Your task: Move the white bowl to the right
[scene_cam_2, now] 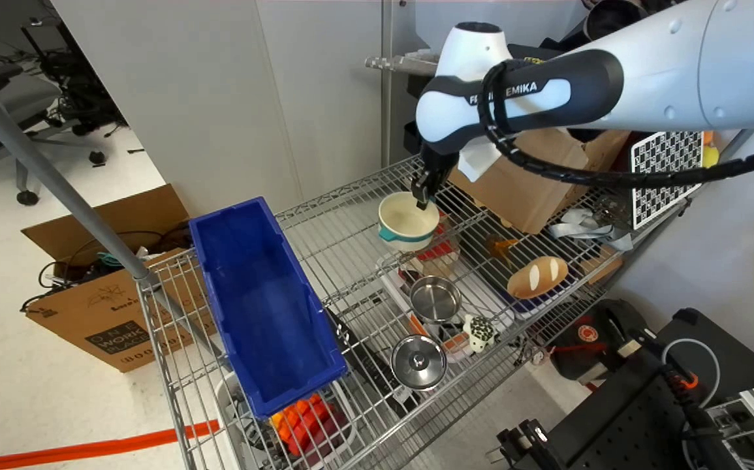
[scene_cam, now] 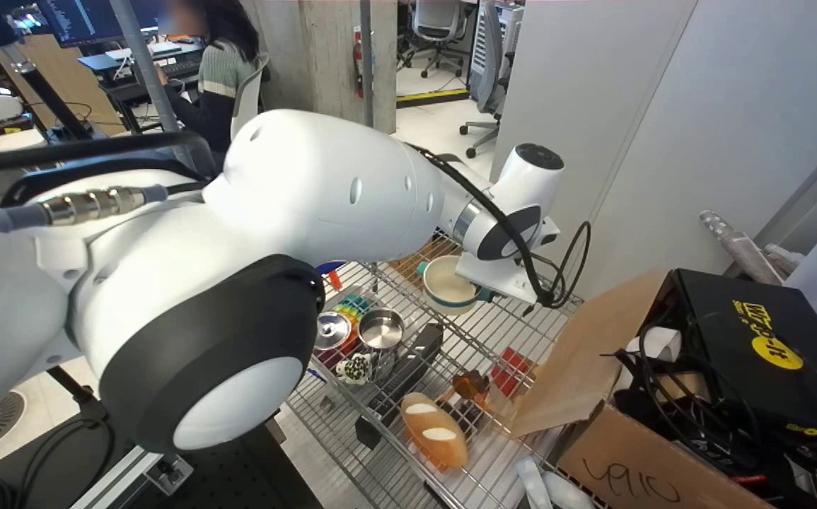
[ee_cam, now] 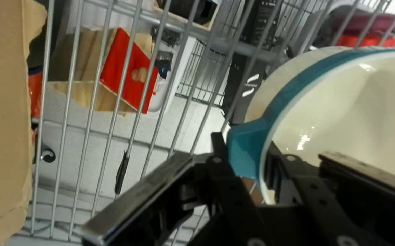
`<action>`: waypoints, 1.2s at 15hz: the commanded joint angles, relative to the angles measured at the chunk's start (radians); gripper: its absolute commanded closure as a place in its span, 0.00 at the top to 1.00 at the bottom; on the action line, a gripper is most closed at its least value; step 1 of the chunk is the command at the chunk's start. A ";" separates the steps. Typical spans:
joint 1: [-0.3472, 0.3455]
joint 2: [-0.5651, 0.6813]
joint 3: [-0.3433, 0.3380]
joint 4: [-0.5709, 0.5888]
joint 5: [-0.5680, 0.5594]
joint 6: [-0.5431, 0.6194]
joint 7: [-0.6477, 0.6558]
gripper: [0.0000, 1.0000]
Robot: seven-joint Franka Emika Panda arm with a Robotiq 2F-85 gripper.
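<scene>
The white bowl is cream-white with a teal band and teal side handles. It shows in both exterior views (scene_cam: 448, 284) (scene_cam_2: 407, 215) at the wire rack's far side, and fills the right of the wrist view (ee_cam: 351, 112). My gripper (ee_cam: 247, 148) straddles one handle and the rim: one finger is against the handle's outer side, the other inside the bowl. It looks shut on them. In an exterior view the gripper (scene_cam_2: 424, 192) comes down at the bowl's back right edge. The bowl looks about upright; I cannot tell whether it touches the rack.
On the wire rack (scene_cam_2: 331, 245) are a blue bin (scene_cam_2: 266, 313), a metal pot (scene_cam_2: 435, 299), a metal lid (scene_cam_2: 418, 362), a spotted toy (scene_cam_2: 479, 333) and a bread-like item (scene_cam_2: 537, 277). An open cardboard box (scene_cam_2: 520, 183) stands close beside the gripper; its flap edges the wrist view (ee_cam: 2, 112).
</scene>
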 commanded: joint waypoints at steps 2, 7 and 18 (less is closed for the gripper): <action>-0.039 0.030 0.052 0.213 0.103 -0.092 0.060 0.06; -0.040 0.123 -0.030 0.414 0.093 -0.155 0.262 0.06; -0.044 0.244 -0.204 0.460 0.036 -0.222 0.560 0.06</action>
